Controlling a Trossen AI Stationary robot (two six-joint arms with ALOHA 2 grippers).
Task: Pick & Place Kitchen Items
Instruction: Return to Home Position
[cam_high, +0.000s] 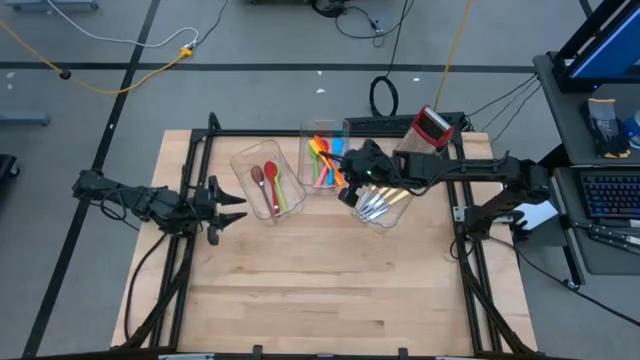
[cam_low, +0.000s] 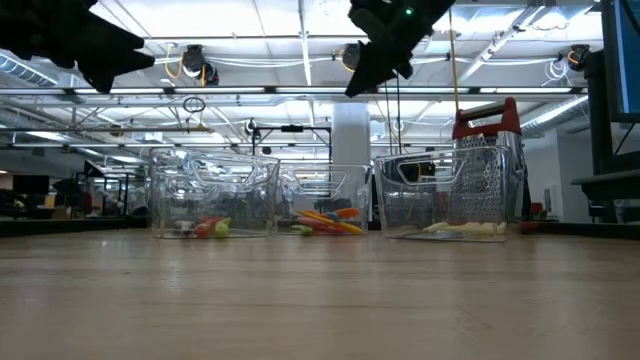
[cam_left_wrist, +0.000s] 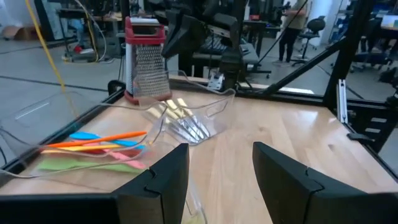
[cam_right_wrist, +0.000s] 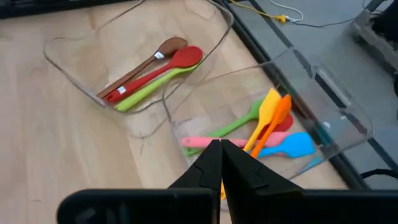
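Note:
Three clear bins stand at the table's far middle. The left one (cam_high: 268, 185) holds red, brown and green spoons (cam_right_wrist: 155, 68). The middle one (cam_high: 322, 160) holds several coloured spatulas (cam_right_wrist: 267, 124). The right one (cam_high: 385, 210) holds cream-handled metal cutlery (cam_left_wrist: 186, 127). My right gripper (cam_right_wrist: 221, 155) is shut and empty. It hangs high above the near edge of the spatula bin (cam_high: 346, 182), well clear of it in the low view (cam_low: 362, 78). My left gripper (cam_left_wrist: 221, 168) is open and empty, above the table's left side (cam_high: 236, 207), left of the spoon bin.
A red-and-silver box grater (cam_high: 432, 127) stands upright behind the cutlery bin at the far right. A black frame (cam_high: 200, 150) runs along the table's left, far and right edges. Bare wood (cam_high: 320, 290) fills the near half of the table.

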